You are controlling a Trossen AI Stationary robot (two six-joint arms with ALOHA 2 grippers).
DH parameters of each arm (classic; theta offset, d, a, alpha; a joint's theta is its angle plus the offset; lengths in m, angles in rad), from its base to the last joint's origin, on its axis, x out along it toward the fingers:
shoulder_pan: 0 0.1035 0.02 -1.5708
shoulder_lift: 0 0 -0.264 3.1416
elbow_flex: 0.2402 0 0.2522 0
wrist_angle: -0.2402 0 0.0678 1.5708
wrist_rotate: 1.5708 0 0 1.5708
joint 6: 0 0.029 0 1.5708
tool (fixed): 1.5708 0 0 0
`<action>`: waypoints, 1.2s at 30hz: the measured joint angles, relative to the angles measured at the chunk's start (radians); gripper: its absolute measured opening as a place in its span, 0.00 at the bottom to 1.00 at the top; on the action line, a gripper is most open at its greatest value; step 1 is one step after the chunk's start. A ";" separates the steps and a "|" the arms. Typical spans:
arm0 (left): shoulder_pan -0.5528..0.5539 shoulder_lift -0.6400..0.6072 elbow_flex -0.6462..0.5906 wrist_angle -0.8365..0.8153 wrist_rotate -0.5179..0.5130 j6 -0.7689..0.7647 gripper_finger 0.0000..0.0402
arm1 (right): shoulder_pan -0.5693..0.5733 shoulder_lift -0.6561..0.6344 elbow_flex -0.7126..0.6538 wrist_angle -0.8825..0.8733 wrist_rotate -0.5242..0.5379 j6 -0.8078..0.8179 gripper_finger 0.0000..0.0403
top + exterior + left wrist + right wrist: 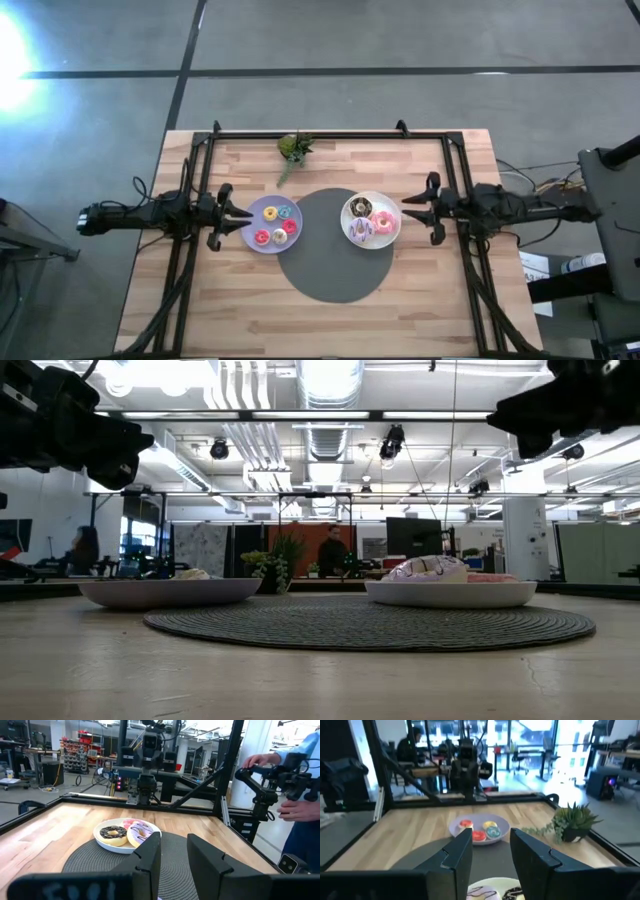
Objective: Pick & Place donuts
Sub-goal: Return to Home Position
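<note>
Several small donuts, pink, teal, red and orange, lie on the lavender plate (249,228). A brown donut (361,206), a pink donut (383,222) and a lavender frosted donut (359,233) lie on the white plate (372,195). My left gripper (238,214) hangs nearly shut above the table just left of the lavender plate. It points right, and its wrist view looks across at the white plate (107,846). My right gripper (408,210) hangs mostly shut just right of the white plate. It points left toward the lavender plate (504,827).
Both plates overlap the edges of a round grey mat (335,262) at the table's middle. A small green plant (293,148) stands near the far edge. In the left wrist view a person (300,785) stands beyond the table's right side with hands on another arm.
</note>
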 joint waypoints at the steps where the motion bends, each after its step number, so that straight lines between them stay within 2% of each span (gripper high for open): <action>1: 0.000 0.000 0.000 0.000 0.000 0.000 0.18 | 0.000 -0.021 -0.021 0.013 0.000 -0.003 0.31; 6: 0.000 0.000 0.000 0.000 0.000 0.000 0.18 | 0.000 -0.112 -0.117 0.080 -0.011 -0.007 0.33; 11: 0.000 0.000 0.000 0.000 0.000 0.000 0.18 | -0.001 -0.141 -0.184 0.189 -0.101 -0.103 0.33; 14: 0.000 0.000 0.000 0.000 0.000 0.000 0.18 | -0.001 -0.161 -0.210 0.214 -0.119 -0.130 0.32; 26: 0.000 0.000 0.001 0.000 0.000 0.000 0.18 | -0.060 -0.316 -0.213 0.034 -0.123 -0.124 0.32; 32: 0.000 0.000 0.001 0.000 0.000 0.000 0.18 | -0.080 -0.316 -0.213 -0.023 -0.234 -0.111 0.33; 36: 0.000 0.000 0.001 0.000 0.000 0.000 0.18 | -0.080 -0.316 -0.213 -0.024 -0.244 -0.112 0.33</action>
